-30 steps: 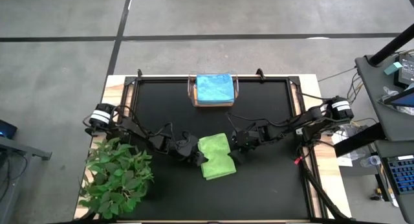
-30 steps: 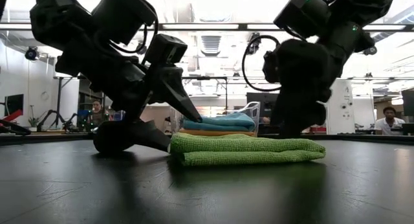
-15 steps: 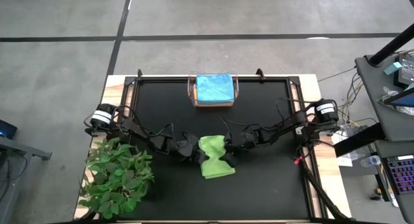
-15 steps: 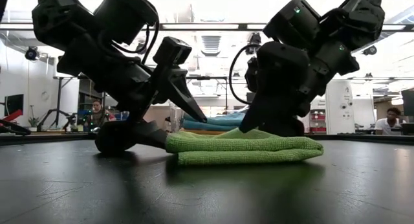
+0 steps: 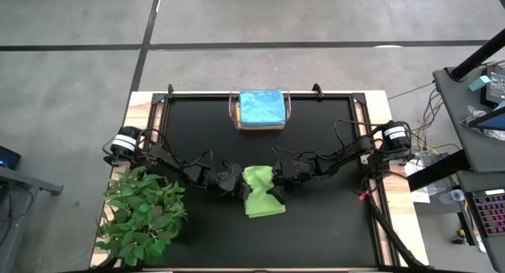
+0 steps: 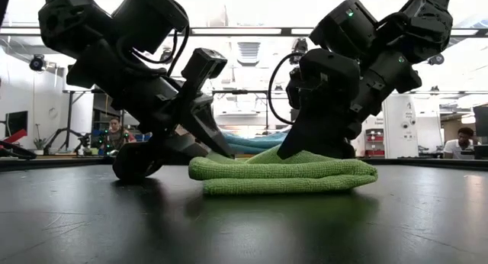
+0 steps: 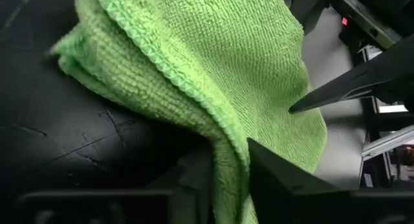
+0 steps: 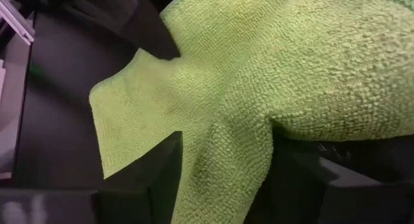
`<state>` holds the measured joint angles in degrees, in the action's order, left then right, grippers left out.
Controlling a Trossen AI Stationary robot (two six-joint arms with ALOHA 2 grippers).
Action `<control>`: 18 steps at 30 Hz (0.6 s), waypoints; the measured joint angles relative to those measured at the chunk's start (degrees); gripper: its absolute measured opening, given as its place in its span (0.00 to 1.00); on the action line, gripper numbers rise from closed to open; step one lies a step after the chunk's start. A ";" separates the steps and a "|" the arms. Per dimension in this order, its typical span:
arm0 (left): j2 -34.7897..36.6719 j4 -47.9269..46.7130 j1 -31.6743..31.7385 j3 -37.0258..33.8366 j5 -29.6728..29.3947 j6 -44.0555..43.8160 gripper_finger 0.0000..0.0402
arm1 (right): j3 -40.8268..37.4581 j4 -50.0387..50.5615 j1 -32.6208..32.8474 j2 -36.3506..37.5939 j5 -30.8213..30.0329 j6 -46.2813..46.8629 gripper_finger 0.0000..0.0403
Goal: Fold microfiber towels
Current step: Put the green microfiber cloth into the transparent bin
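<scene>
The lime green, nubby microfiber towel [image 5: 263, 191], already folded at least once, lies just below the middle of the black tabletop [image 5: 331, 123]. The left end effector [image 5: 238, 186] has its fingers clamped on the towel's 9 o'clock edge, and the right end effector [image 5: 278, 177] is closing on the edge toward 2 o'clock.

The likely trouble is an uneven grab. If either pinch catches only the top layer, a lift would peel the fold open. Unequal pulls would skew the edges.

The left wrist view shows stacked layers running between that arm's fingers [image 7: 284, 185], which the high view hides. The low view shows the towel bunched under both arms. Only the high view fully shows the light blue folded towel [image 5: 261, 107] in the clear plastic bin [image 5: 289, 109] at 12 o'clock.
</scene>
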<state>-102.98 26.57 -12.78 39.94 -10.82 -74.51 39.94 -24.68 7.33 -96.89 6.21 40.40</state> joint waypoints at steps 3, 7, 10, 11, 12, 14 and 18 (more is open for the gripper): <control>-0.02 0.00 0.00 -0.06 -1.03 0.97 0.07 | 0.00 -0.09 -0.11 0.03 -0.19 0.03 0.44; -0.07 0.00 0.00 -0.08 -1.83 1.40 0.02 | 0.00 -0.06 -0.13 0.07 -0.21 0.48 0.33; -0.07 0.00 0.00 -0.08 -3.99 1.39 0.02 | 0.00 -0.07 -0.13 0.12 -0.21 0.73 0.23; -0.07 0.00 -0.04 -0.11 -4.96 1.55 0.01 | 0.00 -0.08 -0.13 0.13 -0.23 0.78 0.19; -0.09 0.02 -0.04 -0.13 -5.59 2.00 0.01 | 0.00 -0.03 -0.13 0.26 -0.23 0.77 0.16; -0.13 0.48 -0.04 -0.23 -6.00 3.79 0.01 | 0.00 0.05 -0.11 0.74 -0.28 0.28 0.09; 0.51 0.64 0.42 -0.31 -6.24 6.63 0.01 | 0.00 0.65 -0.17 2.58 -0.47 -0.87 0.04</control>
<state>-102.47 27.21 -12.36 39.63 -17.06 -67.88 39.94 -24.02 7.16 -94.31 5.75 39.53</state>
